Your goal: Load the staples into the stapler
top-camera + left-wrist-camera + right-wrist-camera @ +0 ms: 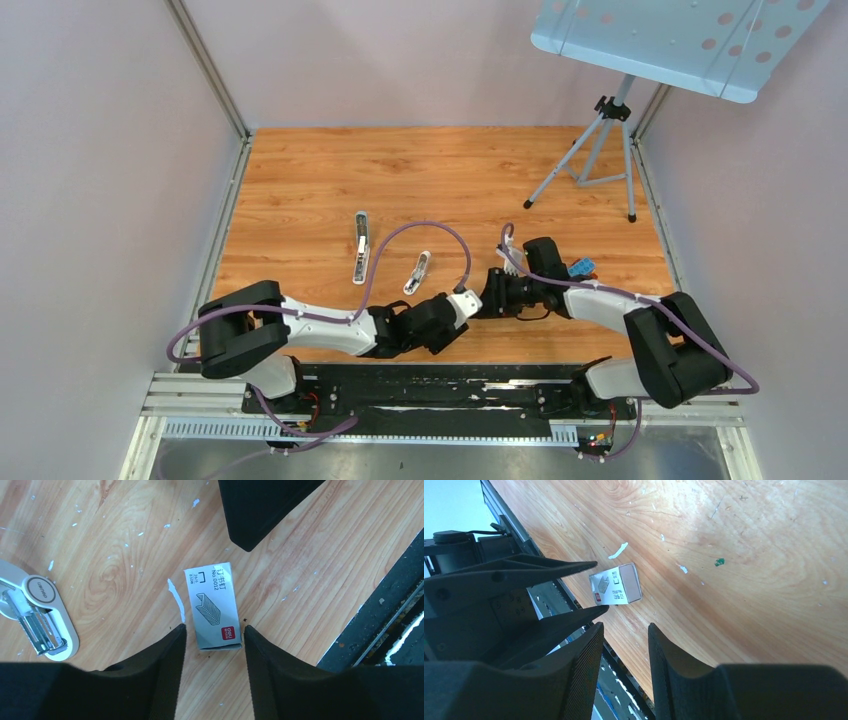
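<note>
Two pincers (214,629) (625,626), one white box (214,607), two stapler pieces (361,247) (418,272), one tripod (600,150).

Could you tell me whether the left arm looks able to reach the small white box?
Probably yes: the box lies flat with its near end between the open fingers of the left gripper, and nothing covers it.

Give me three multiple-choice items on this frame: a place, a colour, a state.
1. Where is the small white box?
A) on top of the stapler
B) between the left tool's fingertips
C) under the stapler

2. What colour is the mark on the box?
A) green
B) blue
C) red

3. How is the right tool?
A) shut on the box
B) open, empty
C) shut on the stapler

Answers: 1 B, the fingertips flank the box's near end, the stapler lying apart; 2 C, a red mark at its near end; 3 B, only wood and the table's dark edge rail show between its fingers.
</note>
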